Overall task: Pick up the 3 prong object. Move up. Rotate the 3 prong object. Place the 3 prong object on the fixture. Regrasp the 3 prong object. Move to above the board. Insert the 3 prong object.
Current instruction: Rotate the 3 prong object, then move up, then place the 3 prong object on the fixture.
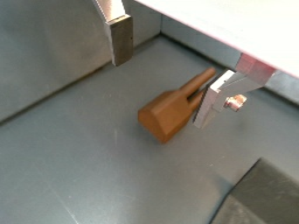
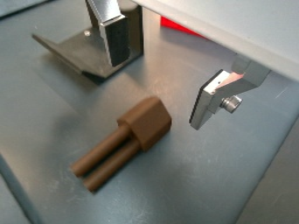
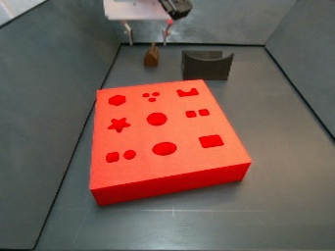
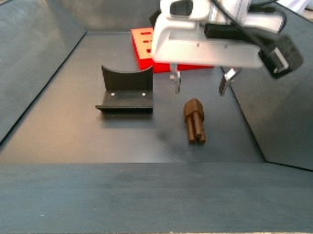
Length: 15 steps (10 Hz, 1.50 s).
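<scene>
The 3 prong object [image 4: 195,119] is a small brown block with short prongs, lying flat on the grey floor. It also shows in a side view [image 3: 153,59] and in both wrist views [image 1: 173,112] [image 2: 128,140]. My gripper [image 4: 200,82] hangs open just above it, one finger to each side, holding nothing. In a wrist view the prong end lies close to one silver finger [image 1: 216,101]; the other finger [image 1: 121,39] stands well apart. The dark grey fixture [image 4: 124,91] [image 3: 207,63] sits beside the piece. The red board [image 3: 164,132] lies flat on the floor.
Grey bin walls [image 3: 78,69] enclose the floor on all sides. The fixture [image 2: 76,52] is close behind one finger in a wrist view, with a corner of the board [image 2: 181,29] past it.
</scene>
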### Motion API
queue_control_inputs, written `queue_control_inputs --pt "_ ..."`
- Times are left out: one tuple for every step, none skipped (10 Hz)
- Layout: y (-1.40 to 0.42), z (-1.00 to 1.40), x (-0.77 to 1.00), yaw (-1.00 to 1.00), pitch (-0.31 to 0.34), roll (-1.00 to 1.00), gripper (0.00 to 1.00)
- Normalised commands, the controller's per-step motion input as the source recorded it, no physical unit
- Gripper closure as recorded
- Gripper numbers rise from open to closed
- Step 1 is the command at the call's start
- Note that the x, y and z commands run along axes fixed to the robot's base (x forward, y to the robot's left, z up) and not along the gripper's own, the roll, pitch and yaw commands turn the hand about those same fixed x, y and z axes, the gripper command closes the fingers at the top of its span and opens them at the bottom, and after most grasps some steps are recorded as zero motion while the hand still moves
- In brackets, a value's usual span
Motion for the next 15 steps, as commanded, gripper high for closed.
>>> queue_control_inputs --pt "0.01 -1.0 0.04 -0.03 -0.03 0.01 0.0" --pt "0.02 -0.9 0.04 -0.03 -0.029 0.01 0.0" --pt "0.02 -0.77 0.04 -0.02 -0.031 0.01 0.0" --pt "0.02 -0.64 0.04 -0.02 -0.036 0.01 0.0" --pt "0.01 -0.52 0.04 -0.02 -0.043 0.01 0.0" --pt "0.01 -0.36 0.03 -0.02 -0.043 0.01 0.0" --pt "0.01 -0.24 0.03 -0.02 -0.045 0.01 0.0" --pt "0.0 0.0 0.0 0.0 0.0 0.0 1.0" --pt "0.0 0.83 0.0 0.0 0.0 0.0 1.0" --pt "0.0 0.8 -0.02 0.0 0.016 0.0 1.0" --pt "-0.01 0.74 -0.03 0.0 0.029 -0.01 1.0" --pt "0.0 0.58 -0.02 0.0 0.044 -0.01 1.0" --pt "0.0 0.44 -0.01 -0.01 0.052 -0.01 1.0" --pt "0.0 0.24 -0.02 -0.01 0.048 -0.01 1.0" --pt "0.0 1.0 0.0 0.0 0.0 0.0 1.0"
